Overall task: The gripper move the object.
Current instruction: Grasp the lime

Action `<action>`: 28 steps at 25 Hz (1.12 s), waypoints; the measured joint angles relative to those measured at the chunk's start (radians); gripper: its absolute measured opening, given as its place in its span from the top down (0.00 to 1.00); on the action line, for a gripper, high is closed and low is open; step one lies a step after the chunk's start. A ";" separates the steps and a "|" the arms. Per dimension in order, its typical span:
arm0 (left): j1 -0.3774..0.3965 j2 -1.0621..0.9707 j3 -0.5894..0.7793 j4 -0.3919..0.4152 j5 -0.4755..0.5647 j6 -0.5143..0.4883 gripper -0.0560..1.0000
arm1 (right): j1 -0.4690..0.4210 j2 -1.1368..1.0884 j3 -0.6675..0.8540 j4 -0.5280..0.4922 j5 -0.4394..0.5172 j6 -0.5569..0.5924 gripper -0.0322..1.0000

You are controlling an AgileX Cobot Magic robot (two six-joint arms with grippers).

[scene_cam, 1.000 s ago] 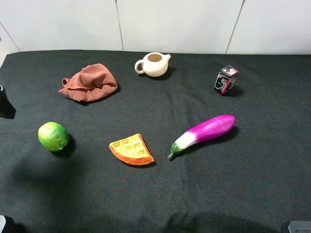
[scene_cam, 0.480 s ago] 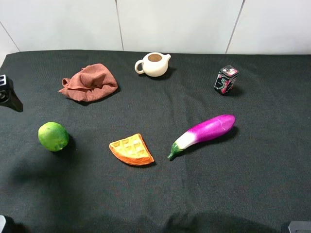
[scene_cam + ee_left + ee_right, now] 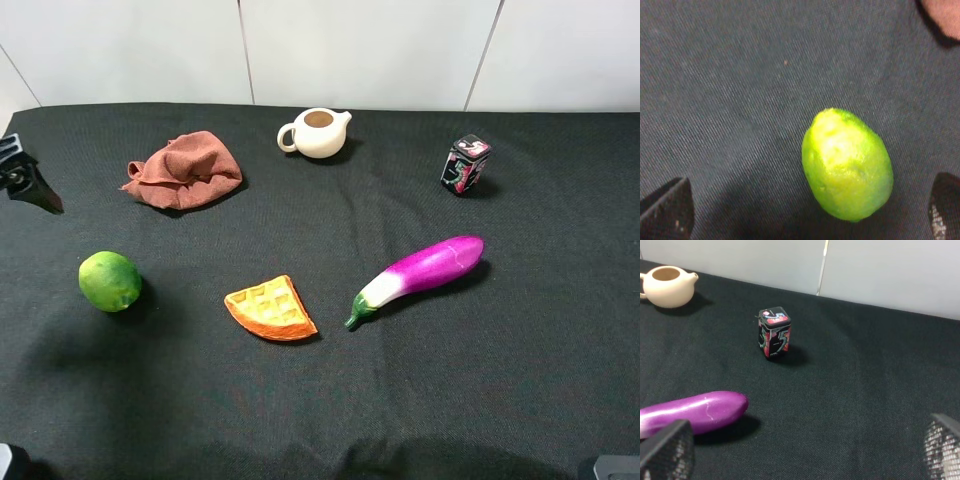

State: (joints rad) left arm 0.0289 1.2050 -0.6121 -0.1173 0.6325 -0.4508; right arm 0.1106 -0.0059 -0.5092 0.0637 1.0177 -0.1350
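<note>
left claw (image 3: 807, 207) gapes wide above the lime (image 3: 847, 165) by the bench's (image 3: 330, 420) left edge; i should centre it, then lower.

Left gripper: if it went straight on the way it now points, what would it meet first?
Probably the lime: in the left wrist view it lies on the black cloth ahead of the left gripper, between its open jaws. How far off is unclear.
</note>
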 joint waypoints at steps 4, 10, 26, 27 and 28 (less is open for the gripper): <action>-0.003 0.075 0.000 -0.015 -0.005 0.000 0.01 | 0.000 0.000 0.000 0.000 0.000 0.000 0.30; -0.082 0.143 0.000 -0.031 -0.067 -0.015 0.01 | 0.000 0.000 0.000 0.000 0.000 0.000 0.30; -0.209 0.204 0.027 -0.034 -0.156 -0.111 0.01 | 0.000 0.000 0.000 0.000 0.000 0.000 0.30; -0.209 0.204 0.036 -0.034 -0.166 -0.117 0.01 | 0.000 0.000 0.000 0.000 0.000 0.000 0.30; -0.209 0.204 0.043 -0.034 -0.175 -0.122 0.01 | 0.000 0.000 0.000 0.000 0.000 0.000 0.30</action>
State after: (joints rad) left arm -0.1799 1.4091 -0.5695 -0.1512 0.4578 -0.5724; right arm 0.1106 -0.0059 -0.5092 0.0637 1.0177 -0.1350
